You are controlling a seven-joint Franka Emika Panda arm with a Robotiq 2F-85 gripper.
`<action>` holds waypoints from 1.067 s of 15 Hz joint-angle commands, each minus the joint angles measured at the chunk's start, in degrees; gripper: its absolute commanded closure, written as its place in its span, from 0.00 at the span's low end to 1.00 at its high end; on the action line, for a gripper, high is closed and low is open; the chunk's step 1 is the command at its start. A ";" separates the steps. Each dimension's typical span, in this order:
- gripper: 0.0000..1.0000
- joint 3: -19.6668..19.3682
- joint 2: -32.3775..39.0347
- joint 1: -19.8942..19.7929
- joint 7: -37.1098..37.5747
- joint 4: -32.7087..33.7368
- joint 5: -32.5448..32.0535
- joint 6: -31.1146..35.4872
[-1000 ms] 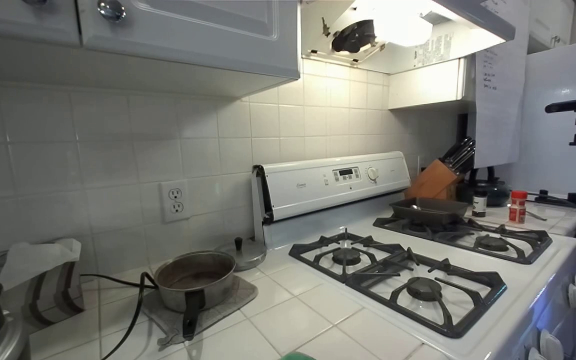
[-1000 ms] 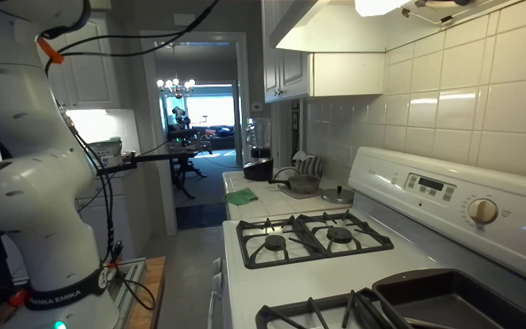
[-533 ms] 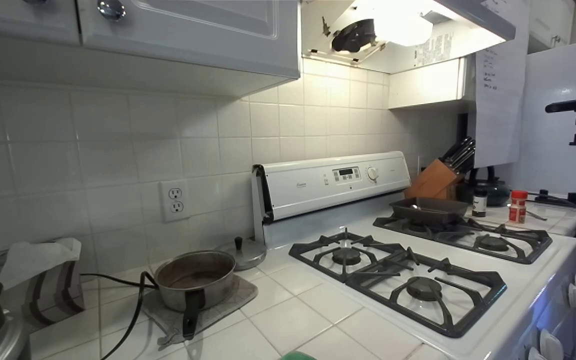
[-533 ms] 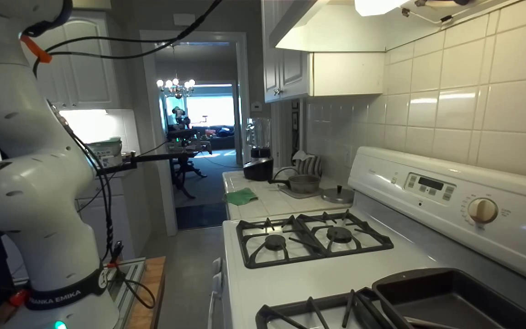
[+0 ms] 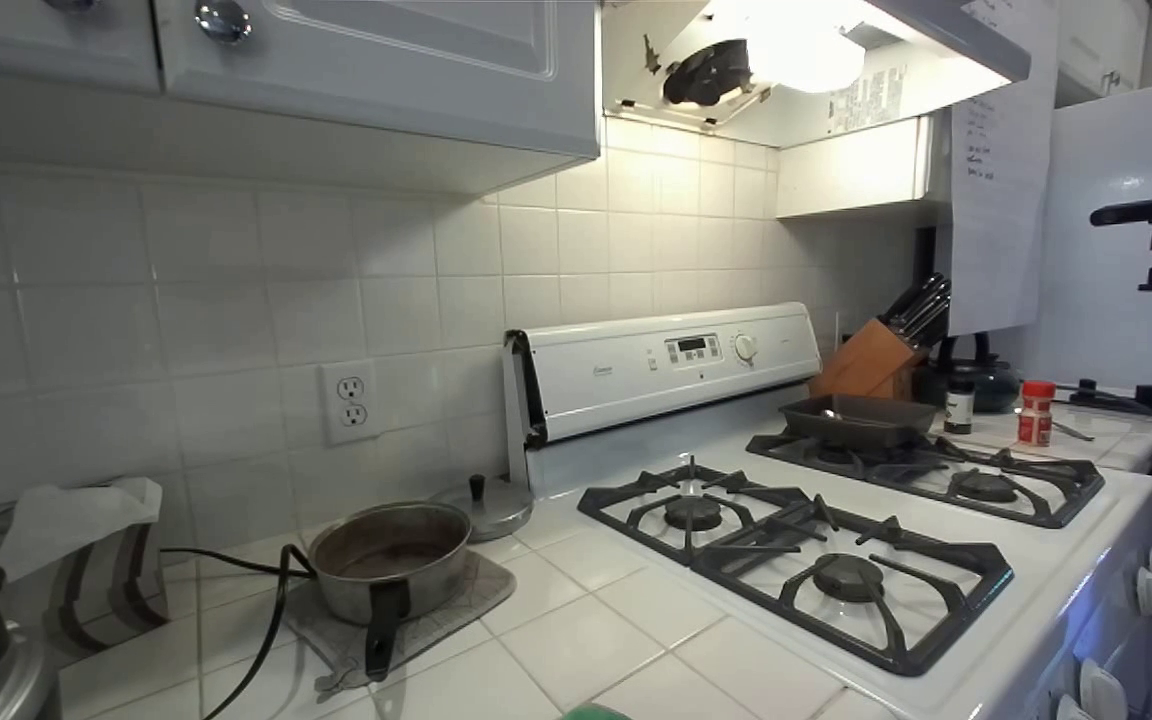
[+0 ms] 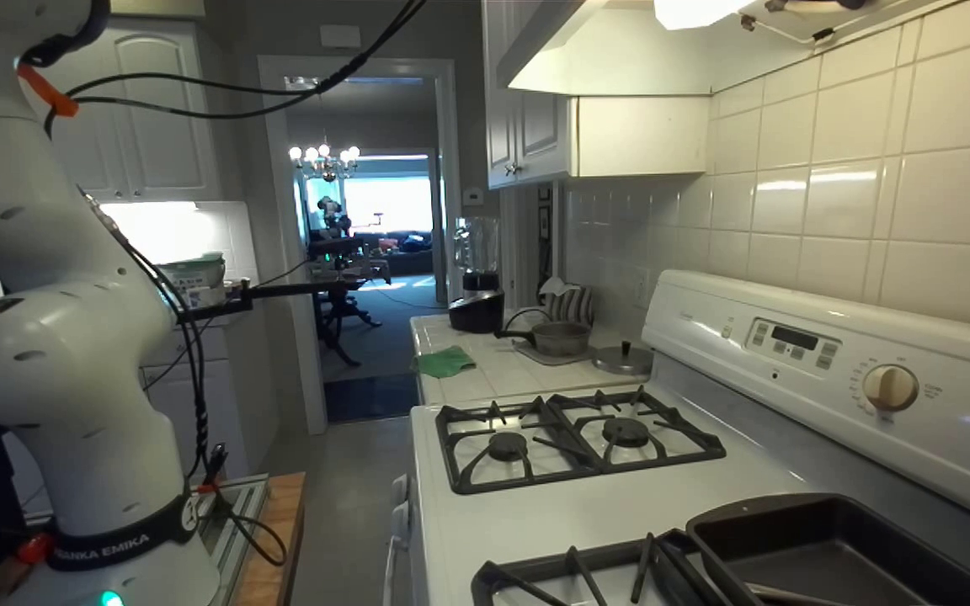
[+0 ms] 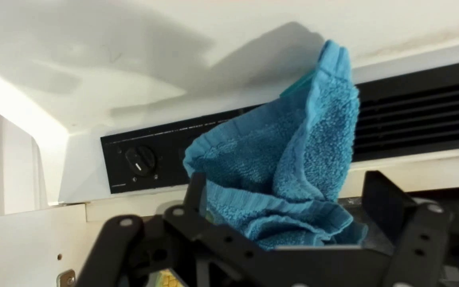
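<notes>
In the wrist view my gripper (image 7: 285,176) stands wide open, its two black fingers far apart. A crumpled blue terry cloth (image 7: 325,135) fills much of the space between and beyond them. The finger on the left overlaps the cloth's edge in the picture; whether they touch, I cannot tell. A gap separates the cloth from the finger on the right. Behind the cloth runs a black panel (image 7: 165,149) with a black knob (image 7: 141,160) and vent slats (image 7: 420,111). The cloth's lower end is hidden behind the gripper body. Neither exterior view shows the gripper.
The arm (image 6: 72,337) rises beside the stove (image 6: 552,505). A dark baking pan (image 6: 830,547) sits on the grates. On the counter are a saucepan (image 5: 391,560), a lid (image 5: 491,510) and a green cloth (image 6: 445,362). A range hood (image 5: 936,40) overhangs the stove.
In an exterior view the arm's upper links have swung a little to the left, and the cables have shifted along with them. The objects on the stove and counter stay put.
</notes>
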 commanded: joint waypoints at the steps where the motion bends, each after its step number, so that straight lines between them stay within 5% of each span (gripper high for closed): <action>1: 0.25 2.44 -2.38 -3.02 -5.62 -4.26 6.21 2.81; 3: 0.32 2.84 -2.18 -3.86 -7.66 -4.84 7.80 3.86; 12: 0.97 3.48 -0.24 -5.71 -10.48 -4.72 9.94 6.31; 16: 1.00 4.19 1.89 -5.79 -10.33 -0.40 9.92 9.07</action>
